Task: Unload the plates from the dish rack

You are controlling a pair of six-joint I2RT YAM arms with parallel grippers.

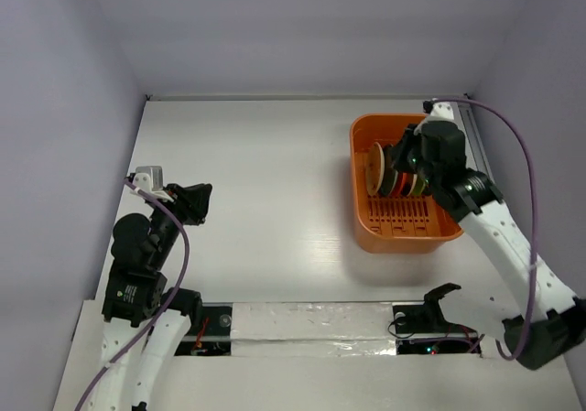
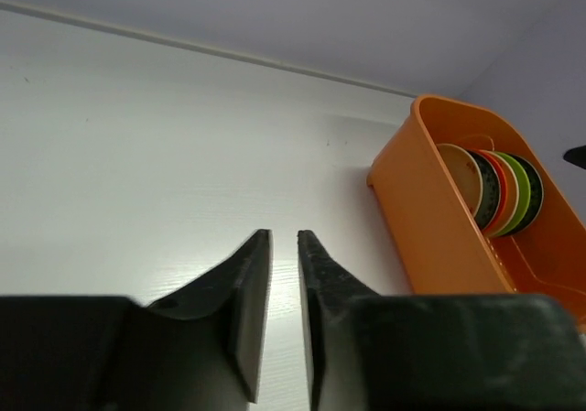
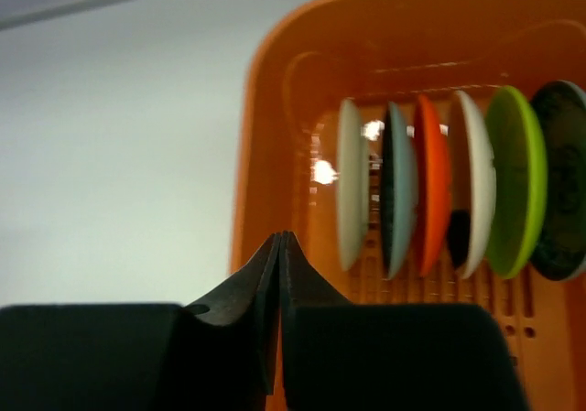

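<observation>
The left gripper (image 2: 284, 239) sits low over the white table (image 1: 265, 182), jaws a narrow slit apart with nothing between them. Farther out on the right, the right gripper (image 3: 279, 239) is pressed fully closed and empty, just short of six plates (image 3: 432, 182) — they stand on edge in a row inside the orange dish rack (image 1: 362, 205).

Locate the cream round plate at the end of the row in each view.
Top external: cream round plate, upper right, leftmost in the row.
Left wrist: it sits at right, leftmost, face showing.
Right wrist: it sits near centre, edge-on, leftmost.
Shared landmark: the orange plastic dish rack around it.
</observation>
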